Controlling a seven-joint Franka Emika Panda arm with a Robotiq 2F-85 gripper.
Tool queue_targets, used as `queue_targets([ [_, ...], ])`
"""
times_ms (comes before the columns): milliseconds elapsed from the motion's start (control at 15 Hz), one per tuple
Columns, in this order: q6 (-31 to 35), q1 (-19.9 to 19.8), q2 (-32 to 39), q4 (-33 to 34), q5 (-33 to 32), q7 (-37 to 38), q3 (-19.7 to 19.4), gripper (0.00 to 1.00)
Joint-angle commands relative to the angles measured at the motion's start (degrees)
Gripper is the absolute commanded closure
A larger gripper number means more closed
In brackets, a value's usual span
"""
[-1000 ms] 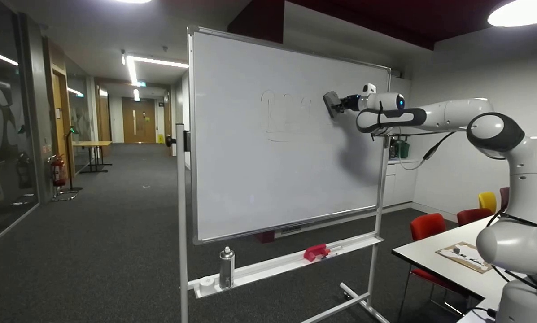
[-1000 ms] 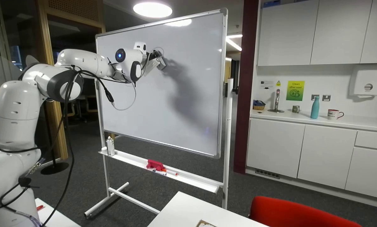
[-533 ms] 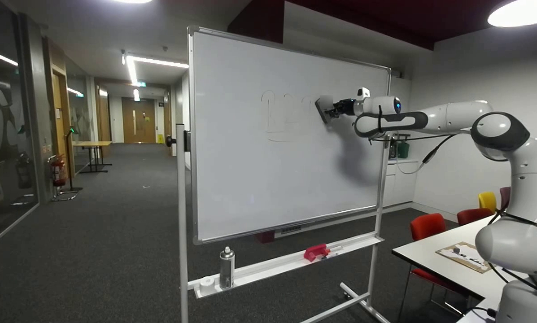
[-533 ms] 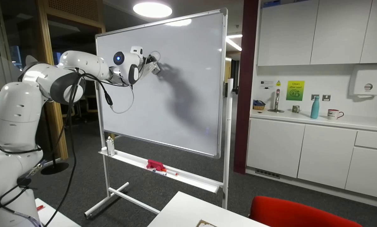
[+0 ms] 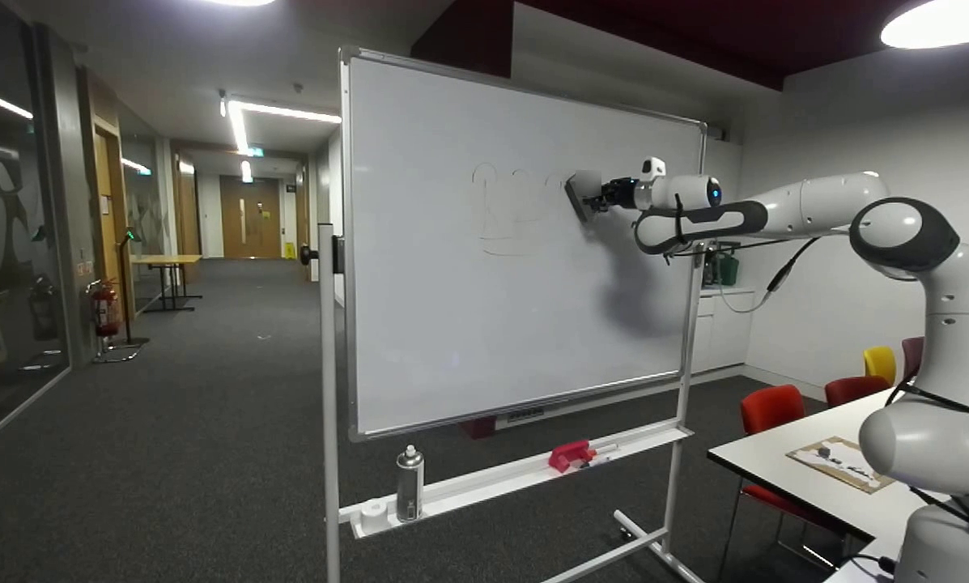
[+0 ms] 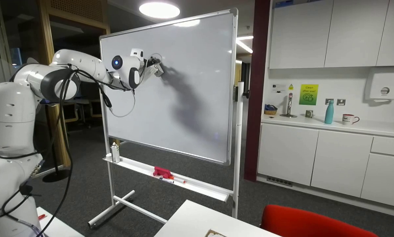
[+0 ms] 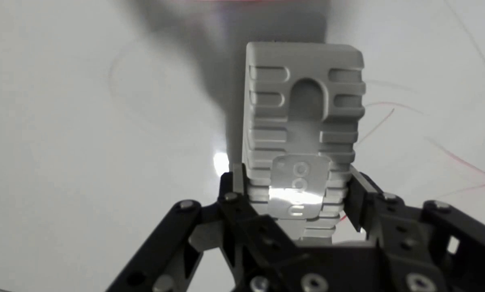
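My gripper (image 7: 297, 188) is shut on a grey ribbed whiteboard eraser (image 7: 303, 101), with a black finger on each side of it. In the exterior views the eraser (image 5: 585, 194) (image 6: 159, 70) is tilted at the upper part of the whiteboard (image 5: 484, 324) (image 6: 203, 92). I cannot tell whether its whole face touches the board. Thin handwritten marks (image 5: 498, 202) lie to its left in an exterior view. In the wrist view, faint red strokes (image 7: 469, 166) show right of the eraser, and a pale curve (image 7: 112, 77) shows to its left. The eraser's wiping face is hidden.
The board's lower tray (image 5: 484, 483) (image 6: 203, 186) holds a spray can (image 5: 410, 483), a white roll (image 5: 373, 515), a red holder (image 5: 569, 456) and markers (image 5: 601, 457). A white table (image 5: 808, 445) and red chairs (image 5: 771, 417) stand near the arm base.
The gripper and eraser have moved left and slightly down across the board, mostly in the first half second. The lower part of the rightmost mark no longer shows.
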Motion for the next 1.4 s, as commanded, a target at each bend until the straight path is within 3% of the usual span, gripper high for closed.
queue_targets([
  [0,3.03,3.65,-5.98,-2.95,3.02,0.74,-4.38,0.66],
  [333,3.34,7.35,-8.99,-5.76,3.96,1.14,-4.68,0.66],
  [600,3.45,9.05,-8.05,-3.64,1.54,-1.47,-4.87,0.66],
  [1333,-2.31,11.68,-6.57,1.1,2.39,-2.83,-13.06,0.66],
])
